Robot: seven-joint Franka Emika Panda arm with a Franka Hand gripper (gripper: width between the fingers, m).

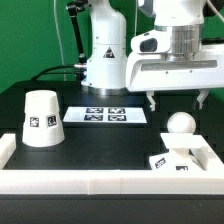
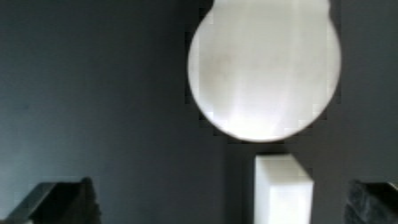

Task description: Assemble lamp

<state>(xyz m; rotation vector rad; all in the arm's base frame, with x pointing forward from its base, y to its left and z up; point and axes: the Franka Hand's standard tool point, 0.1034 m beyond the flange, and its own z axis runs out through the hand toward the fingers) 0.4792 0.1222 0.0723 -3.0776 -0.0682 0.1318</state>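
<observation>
The lamp's three white parts lie apart on the black table. The cone shade [image 1: 42, 118] stands at the exterior view's left. The ball-shaped bulb [image 1: 180, 124] lies at the right, with the low square base [image 1: 178, 160] just in front of it against the white rail. My gripper [image 1: 178, 102] hangs open and empty a little above the bulb, one finger on each side. In the wrist view the bulb [image 2: 263, 70] is a large white oval, apart from my gripper [image 2: 217, 205]. A white strip, probably the base's edge [image 2: 281, 185], shows between the dark fingertips [image 2: 63, 200].
The marker board [image 1: 107, 114] lies flat at mid-table behind the parts. A white rail [image 1: 100, 182] borders the table's front and sides. The robot's white base [image 1: 105, 50] stands at the back.
</observation>
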